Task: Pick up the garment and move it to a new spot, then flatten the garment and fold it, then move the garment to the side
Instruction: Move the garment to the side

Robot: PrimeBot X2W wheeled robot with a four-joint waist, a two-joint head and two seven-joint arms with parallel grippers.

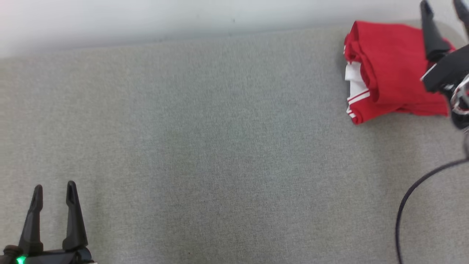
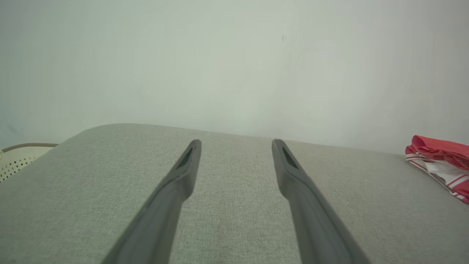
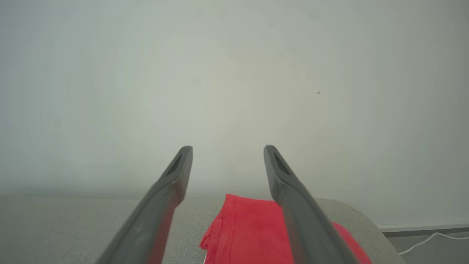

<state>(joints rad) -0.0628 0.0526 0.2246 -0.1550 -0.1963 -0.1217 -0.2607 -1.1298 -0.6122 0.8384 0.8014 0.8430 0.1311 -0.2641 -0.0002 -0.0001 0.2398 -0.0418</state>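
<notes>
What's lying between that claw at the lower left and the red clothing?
Nothing: the head view shows only bare grey upholstery between the left gripper and the red garment.

**A bare indoor test room**

A grey fabric-covered surface (image 2: 234,220) stretches ahead of the left gripper (image 2: 237,141) to a plain pale wall (image 2: 234,55). A cream perforated basket (image 2: 18,159) sits far to its left; right of the right gripper (image 3: 228,147), a white cable (image 3: 428,240) lies on the floor (image 3: 450,253).
</notes>
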